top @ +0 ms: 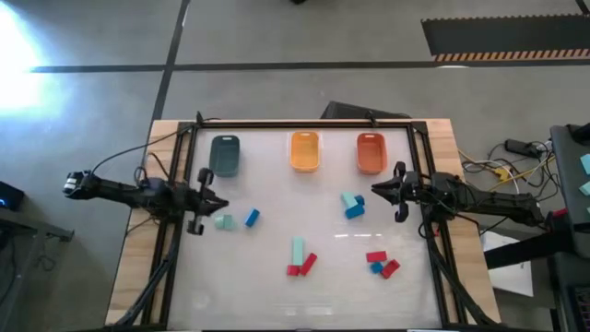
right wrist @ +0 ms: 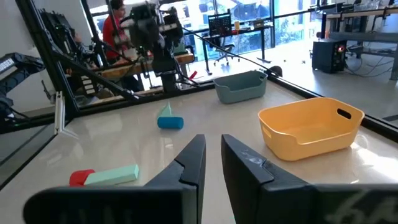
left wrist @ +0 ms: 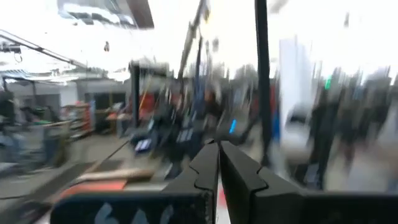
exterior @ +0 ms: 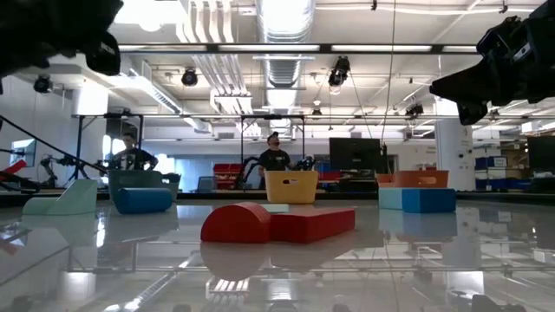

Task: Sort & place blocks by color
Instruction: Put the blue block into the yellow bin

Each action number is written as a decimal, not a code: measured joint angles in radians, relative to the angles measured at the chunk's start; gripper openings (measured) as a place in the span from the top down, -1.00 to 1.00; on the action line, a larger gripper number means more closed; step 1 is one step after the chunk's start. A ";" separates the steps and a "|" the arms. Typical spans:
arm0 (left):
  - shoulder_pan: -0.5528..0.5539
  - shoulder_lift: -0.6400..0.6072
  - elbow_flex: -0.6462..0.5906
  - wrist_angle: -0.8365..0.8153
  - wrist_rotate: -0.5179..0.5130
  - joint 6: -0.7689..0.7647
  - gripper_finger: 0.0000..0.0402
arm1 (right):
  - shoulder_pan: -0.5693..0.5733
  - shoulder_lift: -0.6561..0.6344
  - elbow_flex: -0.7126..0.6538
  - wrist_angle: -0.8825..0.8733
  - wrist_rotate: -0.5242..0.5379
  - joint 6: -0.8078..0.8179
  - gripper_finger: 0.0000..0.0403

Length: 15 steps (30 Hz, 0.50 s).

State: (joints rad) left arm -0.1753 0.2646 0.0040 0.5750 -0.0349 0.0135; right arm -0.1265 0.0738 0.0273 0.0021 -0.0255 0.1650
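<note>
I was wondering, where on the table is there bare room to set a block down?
The table is bare in the middle, between the yellow-orange tray and the mint bar. The front left corner, below the mint and blue pair, is bare too. It is crowded front right around the red and blue cluster.

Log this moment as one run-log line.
stage: pre-grasp | left gripper: shut, empty, near mint and blue blocks | right gripper: slightly open, empty | trays: none holds a block
</note>
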 joint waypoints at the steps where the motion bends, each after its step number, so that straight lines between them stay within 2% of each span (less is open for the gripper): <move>1: 0.000 0.000 0.000 0.047 0.000 -0.046 1.00 | 0.000 0.000 0.000 0.000 0.000 0.000 0.79; 7: 0.000 -0.008 0.000 0.218 0.000 -0.084 1.00 | 0.000 0.000 0.000 0.001 0.000 0.000 0.79; 15: 0.000 -0.012 0.000 0.229 0.001 -0.084 1.00 | 0.000 0.000 0.000 0.061 0.021 -0.039 0.79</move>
State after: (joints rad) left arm -0.1753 0.2527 0.0040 0.8044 -0.0343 -0.0708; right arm -0.1268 0.0738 0.0273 0.0631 -0.0050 0.1261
